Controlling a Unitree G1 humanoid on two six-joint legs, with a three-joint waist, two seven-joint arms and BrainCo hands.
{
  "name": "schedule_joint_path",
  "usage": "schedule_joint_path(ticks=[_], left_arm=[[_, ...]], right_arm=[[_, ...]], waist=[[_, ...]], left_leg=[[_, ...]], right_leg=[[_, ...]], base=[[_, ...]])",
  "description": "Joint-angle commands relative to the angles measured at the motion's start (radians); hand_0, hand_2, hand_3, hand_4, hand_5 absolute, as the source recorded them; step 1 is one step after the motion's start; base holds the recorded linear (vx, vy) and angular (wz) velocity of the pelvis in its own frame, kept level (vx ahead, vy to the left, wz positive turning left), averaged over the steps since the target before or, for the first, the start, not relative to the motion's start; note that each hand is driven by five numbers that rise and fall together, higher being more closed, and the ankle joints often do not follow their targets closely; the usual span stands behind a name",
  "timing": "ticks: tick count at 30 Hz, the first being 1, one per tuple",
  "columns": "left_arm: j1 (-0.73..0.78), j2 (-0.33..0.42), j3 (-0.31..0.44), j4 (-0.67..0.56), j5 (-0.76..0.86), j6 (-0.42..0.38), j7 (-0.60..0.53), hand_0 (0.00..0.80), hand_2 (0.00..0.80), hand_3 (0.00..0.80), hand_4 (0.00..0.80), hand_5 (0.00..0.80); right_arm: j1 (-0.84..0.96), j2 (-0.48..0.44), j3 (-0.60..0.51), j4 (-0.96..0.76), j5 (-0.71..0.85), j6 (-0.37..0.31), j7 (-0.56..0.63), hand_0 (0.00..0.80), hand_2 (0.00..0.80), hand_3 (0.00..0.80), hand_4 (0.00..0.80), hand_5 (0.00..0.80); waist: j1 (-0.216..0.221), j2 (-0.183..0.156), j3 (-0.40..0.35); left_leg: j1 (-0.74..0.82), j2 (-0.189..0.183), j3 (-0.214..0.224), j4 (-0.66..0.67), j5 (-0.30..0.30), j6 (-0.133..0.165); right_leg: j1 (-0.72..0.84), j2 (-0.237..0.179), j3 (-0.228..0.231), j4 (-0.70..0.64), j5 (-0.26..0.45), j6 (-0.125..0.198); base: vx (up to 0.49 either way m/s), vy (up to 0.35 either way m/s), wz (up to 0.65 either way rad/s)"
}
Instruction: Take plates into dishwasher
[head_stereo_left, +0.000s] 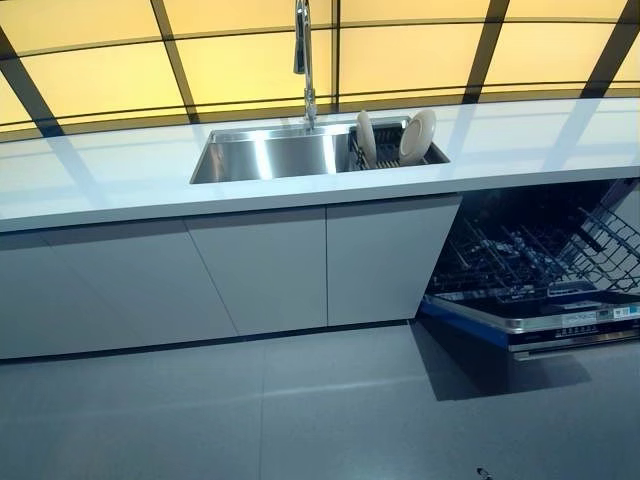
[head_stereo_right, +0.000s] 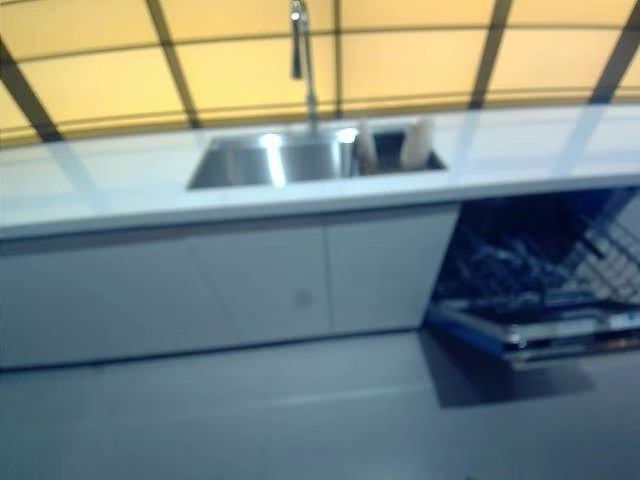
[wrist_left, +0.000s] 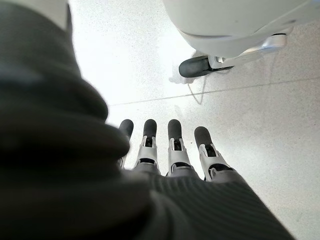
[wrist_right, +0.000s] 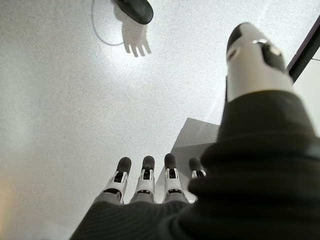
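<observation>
Grey floor (head_stereo_left: 300, 420) fills the near part of the head views, bare up to the foot of the cabinets. Neither hand shows in those views; each appears only in its own wrist view, hanging over that same pale speckled floor.

Starting at the left, the left hand (wrist_left: 165, 165) has its fingers (wrist_left: 175, 142) straight and side by side, relaxed, holding nothing. Ahead in the head views, a run of flat light-grey cabinet doors (head_stereo_left: 260, 270) stands under a long white tabletop (head_stereo_left: 100, 180). Set into the tabletop is a steel sink (head_stereo_left: 265, 155), with a tall faucet (head_stereo_left: 303, 60) rising behind it against a wall of yellow panels (head_stereo_left: 100, 70) crossed by dark bars.

In the right end of the sink sits a dark wire rack (head_stereo_left: 388, 150), and the two white plates (head_stereo_left: 418, 135) stand on edge in it: one slim and nearly edge-on toward the sink's middle, the other tilted and showing its face, just beside the sink's right wall. They are apart from each other and well apart from both hands.

Further right, below the tabletop, the dishwasher (head_stereo_left: 540, 270) is open, its door (head_stereo_left: 560, 322) lowered flat over the floor and its dark wire basket (head_stereo_left: 560, 250) showing inside.

At the far right, the right hand (wrist_right: 150, 200) also has its fingers (wrist_right: 146, 180) straight and loosely together, the thumb (wrist_right: 255, 60) standing apart, and nothing in its grasp.
</observation>
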Motion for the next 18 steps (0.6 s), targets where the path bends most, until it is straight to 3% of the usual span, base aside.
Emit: schedule_joint_path(ticks=[1, 7, 18], left_arm=[[-0.078, -0.007, 0.014, 0.056, 0.010, -0.019, 0.013, 0.000, 0.000, 0.000, 0.000, 0.000], [-0.061, -0.007, 0.032, 0.061, -0.010, 0.011, -0.044, 0.000, 0.000, 0.000, 0.000, 0.000], [-0.069, -0.004, 0.023, 0.052, 0.015, 0.024, -0.021, 0.000, 0.000, 0.000, 0.000, 0.000]], right_arm=[[-0.072, -0.001, 0.047, 0.027, 0.005, 0.034, 0.019, 0.000, 0.000, 0.000, 0.000, 0.000], [-0.066, 0.011, 0.045, 0.037, 0.022, 0.070, 0.043, 0.000, 0.000, 0.000, 0.000, 0.000], [-0.079, 0.007, 0.036, 0.049, 0.044, 0.112, 0.082, 0.000, 0.000, 0.000, 0.000, 0.000]], waist=[[-0.004, -0.028, 0.037], [0.004, -0.035, 0.027], [0.009, -0.030, 0.030]], left_leg=[[0.005, -0.080, 0.013, 0.002, -0.095, 0.097], [0.017, -0.079, 0.005, -0.002, -0.096, 0.092], [0.010, -0.079, 0.004, -0.002, -0.087, 0.090]], right_leg=[[0.015, 0.006, 0.024, 0.048, -0.101, 0.038], [0.035, 0.008, 0.013, 0.040, -0.103, 0.037], [0.031, 0.006, 0.004, 0.040, -0.104, 0.035]], base=[[0.000, 0.000, 0.00], [0.026, -0.015, 0.01], [0.000, 0.000, 0.00]])
